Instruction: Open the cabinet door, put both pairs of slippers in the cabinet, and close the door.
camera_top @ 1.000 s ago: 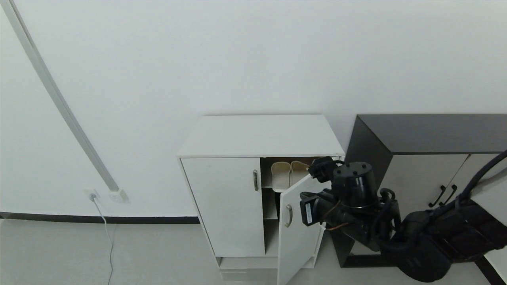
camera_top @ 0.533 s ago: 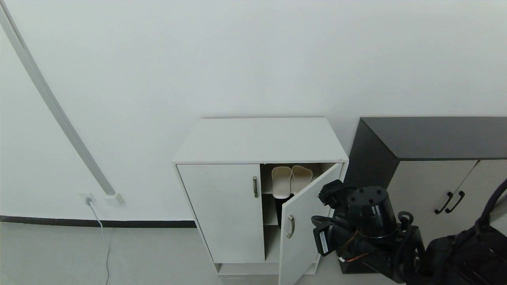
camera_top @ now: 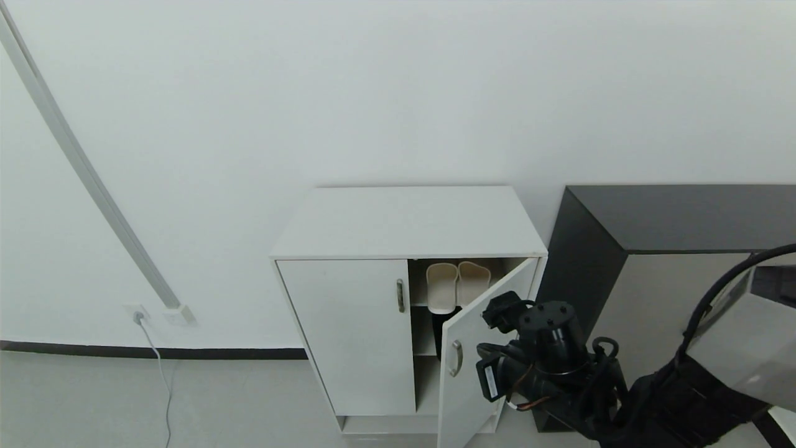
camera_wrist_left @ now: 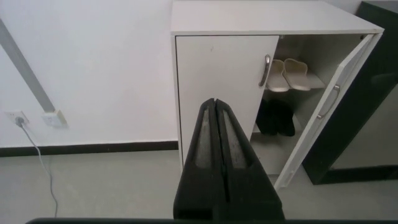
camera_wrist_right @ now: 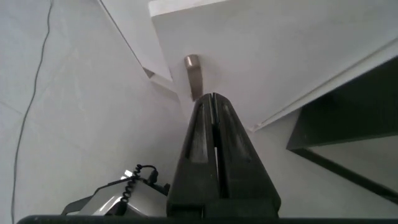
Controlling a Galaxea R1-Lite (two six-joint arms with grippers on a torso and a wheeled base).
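Cabinet [camera_top: 404, 224] has two doors: left door [camera_top: 348, 336] closed, right door [camera_top: 466, 323] partway open. Two slipper pairs are inside: beige pair [camera_top: 457, 286] on the top shelf, black pair [camera_wrist_left: 277, 117] one shelf down. Right gripper [camera_wrist_right: 213, 96] has its jaws together, near the right door's handle [camera_wrist_right: 193, 76] on the outer face. Left gripper [camera_wrist_left: 214, 102] has its jaws together, well back from the cabinet.

Light is even and diffuse throughout; the wall [camera_top: 398, 93] reads bright, with no hard glare. A soft shadow lies between the white cabinet [camera_top: 404, 218] and the dark cabinet [camera_top: 671, 214]. The open compartment brightens toward its lower shelves. The head view bows the conduit [camera_top: 81, 162] near the edge.
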